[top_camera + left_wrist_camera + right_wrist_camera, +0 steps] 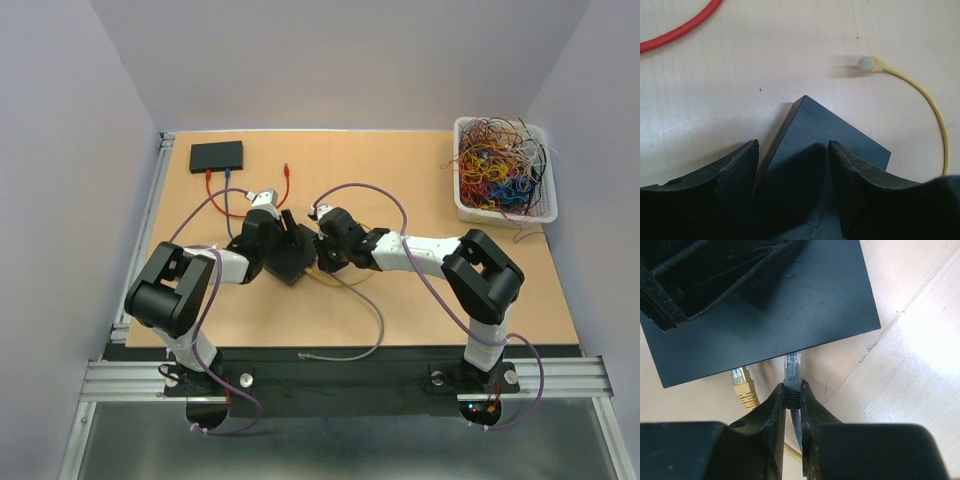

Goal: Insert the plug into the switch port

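Seen from above, two robot arms met at the middle of a wooden table, over a flat black switch.

The right gripper was clamped on the grey boot of the plug, one finger pressed to each side. The plug's long axis ran in line with the fingers, straight out from the wrist. Its clear tip pointed at the long side edge of the switch and reached that edge; whether it had entered a port could not be told. From above, that put the plug pointing left across the table. Its grey cable trailed back in a loop to the near edge.

A yellow plug lay just beside the grey one, on its left, also tip-first at the switch edge.

The left gripper had its fingers apart, over the switch's top face, with one corner of the switch pointing out between them. Whether they touched it was unclear.

A red cable lay well apart. A second black box sat at the far left, and a white basket of tangled wires at the far right.
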{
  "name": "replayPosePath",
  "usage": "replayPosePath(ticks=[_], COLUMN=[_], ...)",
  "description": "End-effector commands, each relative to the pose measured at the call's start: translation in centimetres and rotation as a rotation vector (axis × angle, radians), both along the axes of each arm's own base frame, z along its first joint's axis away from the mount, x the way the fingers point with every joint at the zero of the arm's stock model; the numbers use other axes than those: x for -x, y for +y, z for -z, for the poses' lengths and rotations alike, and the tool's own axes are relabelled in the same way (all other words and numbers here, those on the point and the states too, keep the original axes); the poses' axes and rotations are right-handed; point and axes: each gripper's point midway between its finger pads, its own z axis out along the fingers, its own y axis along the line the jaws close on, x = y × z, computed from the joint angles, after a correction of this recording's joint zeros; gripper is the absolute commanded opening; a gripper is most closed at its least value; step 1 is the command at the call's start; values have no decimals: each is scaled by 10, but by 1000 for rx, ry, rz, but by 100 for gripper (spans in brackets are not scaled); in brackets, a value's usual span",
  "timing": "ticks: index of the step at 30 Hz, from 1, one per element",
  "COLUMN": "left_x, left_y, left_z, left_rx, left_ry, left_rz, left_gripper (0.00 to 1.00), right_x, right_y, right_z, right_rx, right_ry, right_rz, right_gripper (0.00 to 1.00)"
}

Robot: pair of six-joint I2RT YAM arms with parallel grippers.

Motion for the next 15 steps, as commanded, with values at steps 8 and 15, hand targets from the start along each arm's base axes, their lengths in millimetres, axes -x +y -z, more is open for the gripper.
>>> replayPosePath(ticks=[8,15], left_x=[4,2], left_y=[-35,-45], left_z=[-12,-19], left_rx=[56,68], left_ry=[-48,-78], left_rz=[182,236], left_gripper=[67,67], right_x=[-22,-23], right_y=[20,17], right_z=[-25,-26], right_rx=[30,52], right_ry=[-207,-297], right_rz=[-156,-251], right_gripper=[1,0])
